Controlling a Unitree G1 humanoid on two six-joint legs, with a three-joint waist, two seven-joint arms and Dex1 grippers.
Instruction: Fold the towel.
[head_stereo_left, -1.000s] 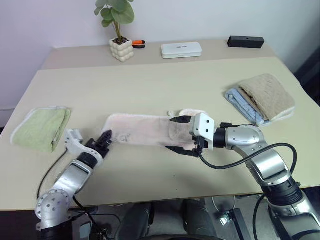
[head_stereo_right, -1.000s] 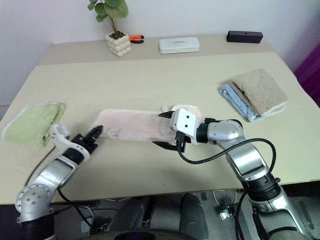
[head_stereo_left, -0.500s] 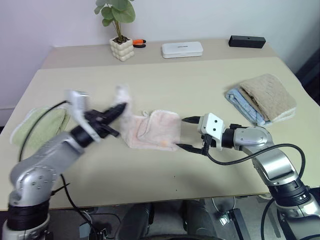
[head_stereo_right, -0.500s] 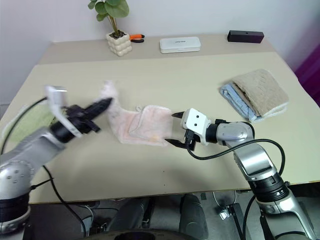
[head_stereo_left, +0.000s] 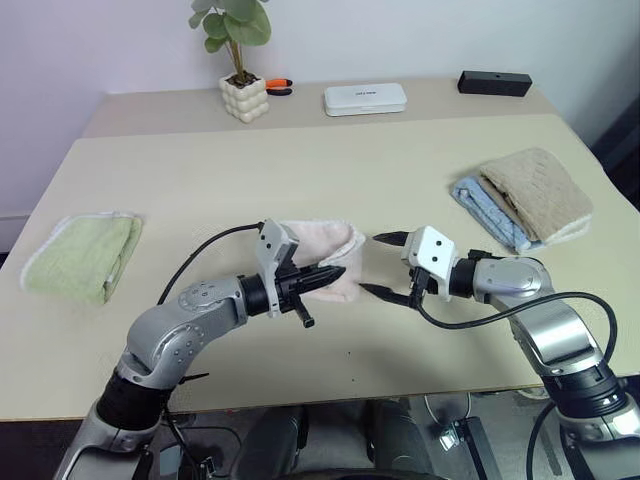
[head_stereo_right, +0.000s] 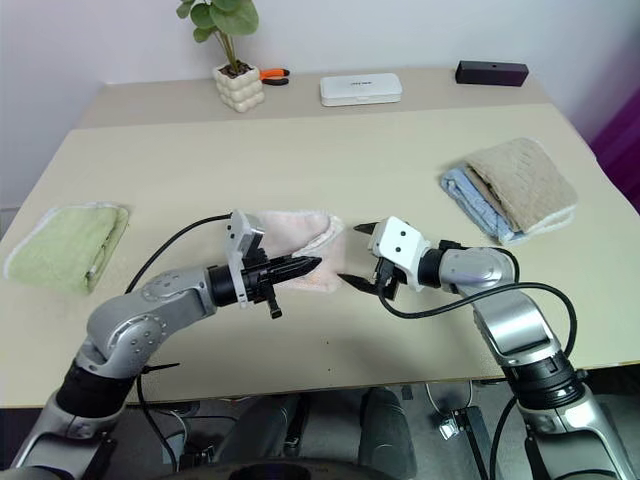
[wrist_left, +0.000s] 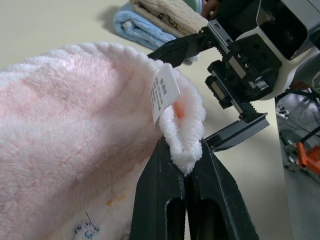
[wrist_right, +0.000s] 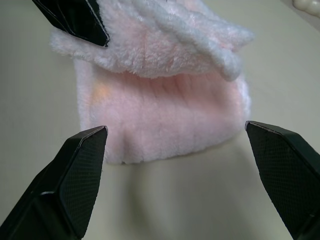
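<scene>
The pale pink towel (head_stereo_left: 322, 241) lies doubled over on itself in the middle of the table. My left gripper (head_stereo_left: 336, 272) is shut on its white-edged end, held just above the towel's right side. In the left wrist view the pinched edge (wrist_left: 184, 150) bulges between the black fingers (wrist_left: 160, 185), with a white label (wrist_left: 164, 92) beside it. My right gripper (head_stereo_left: 378, 264) hangs open just right of the towel, its fingers (wrist_right: 85, 165) spread wide and empty, facing the towel's folded end (wrist_right: 160, 110).
A folded light green towel (head_stereo_left: 85, 255) lies at the left edge. Beige and blue towels (head_stereo_left: 525, 195) are stacked at the right. A potted plant (head_stereo_left: 243, 98), a white case (head_stereo_left: 363, 98) and a black box (head_stereo_left: 491, 83) stand along the back.
My left gripper lifted the towel's left end and swept it rightward over the other end, rolling its wrist. My right gripper drew back a little to the right, still open.
</scene>
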